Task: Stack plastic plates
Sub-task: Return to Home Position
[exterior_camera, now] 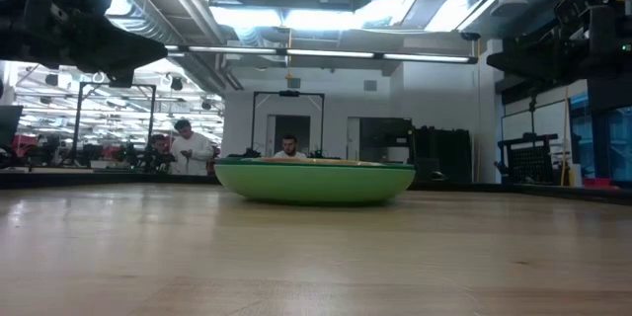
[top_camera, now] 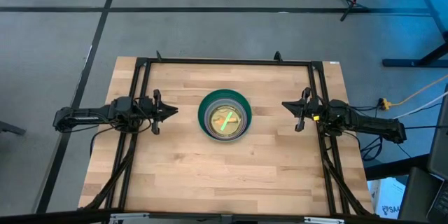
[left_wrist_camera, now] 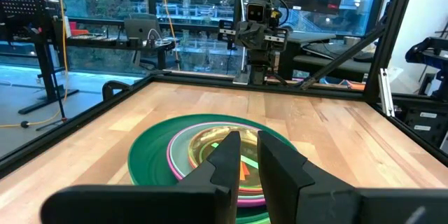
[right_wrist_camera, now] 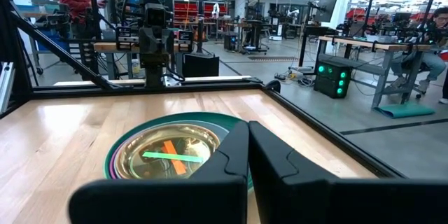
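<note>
Left wrist view shows plates (left_wrist_camera: pixel 196 147) pink-rimmed (low view: green).

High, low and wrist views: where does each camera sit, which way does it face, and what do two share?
High view: above the table, facing straight down; both arms, left claw, right claw.
Low view: at table-top height, facing level across at the plate stack; arm parts in upper corners.
Left wrist view: on the left arm, facing the stack and the right arm; own claw shows.
Right wrist view: mirrored, facing the left arm.
Both wrist views share the stack.
</note>
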